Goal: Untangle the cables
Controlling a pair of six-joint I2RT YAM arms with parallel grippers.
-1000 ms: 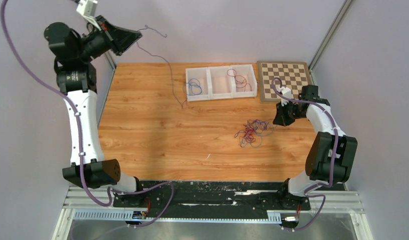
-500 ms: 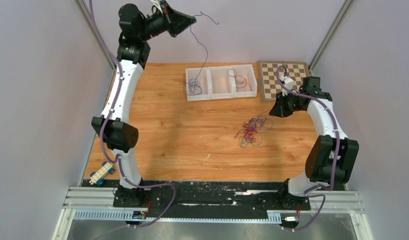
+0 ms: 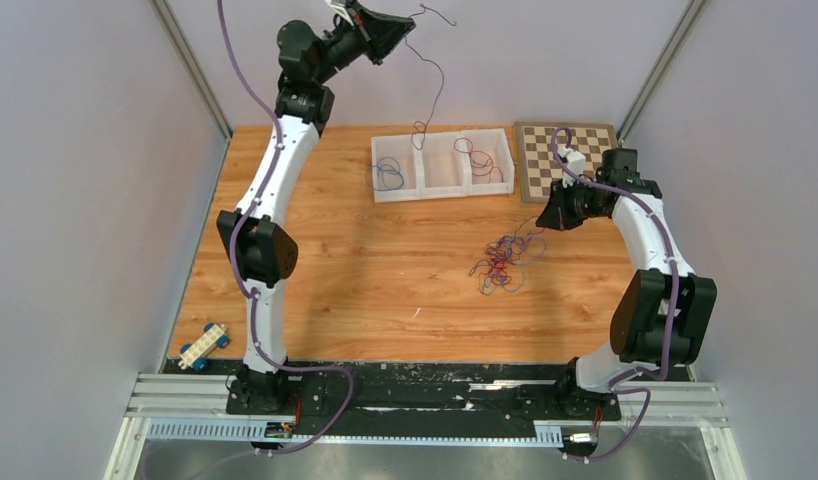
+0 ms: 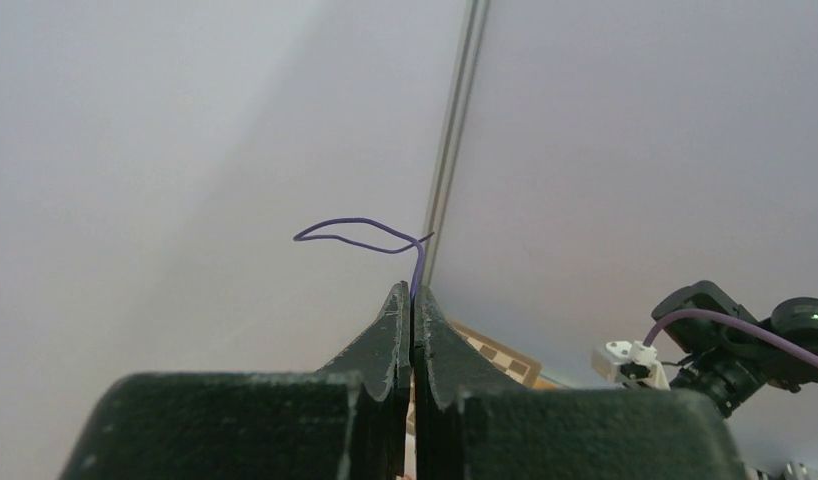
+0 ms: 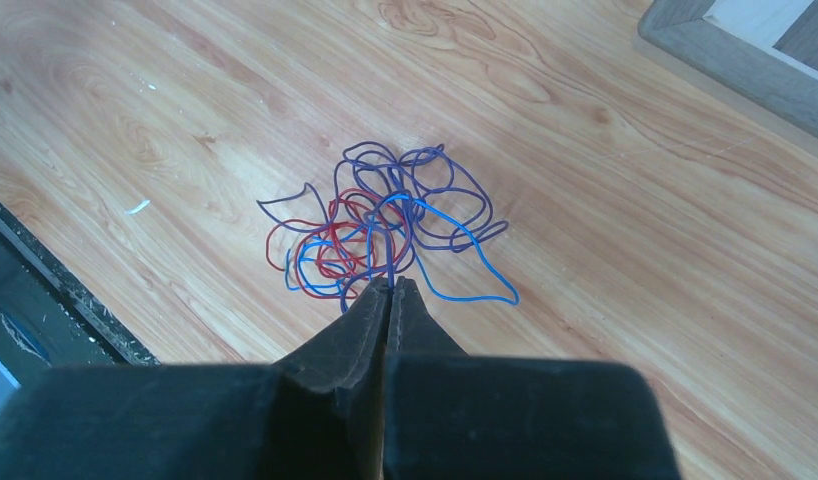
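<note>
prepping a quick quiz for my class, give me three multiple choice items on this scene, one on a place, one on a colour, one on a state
1. Where does the tangle of thin wires lie?
A in a bucket
B on the bare table
C on a shelf

2. What colour is the wire at the left claw?
A purple
B green
C yellow

3. How is the left claw?
A wide open
B shut on the wire
C resting on the table

Answers:
1 B, the tangle sits on the wood.
2 A, a purple strand rises from the tips.
3 B, the fingers meet with the wire pinched between them, high in the air.
</note>
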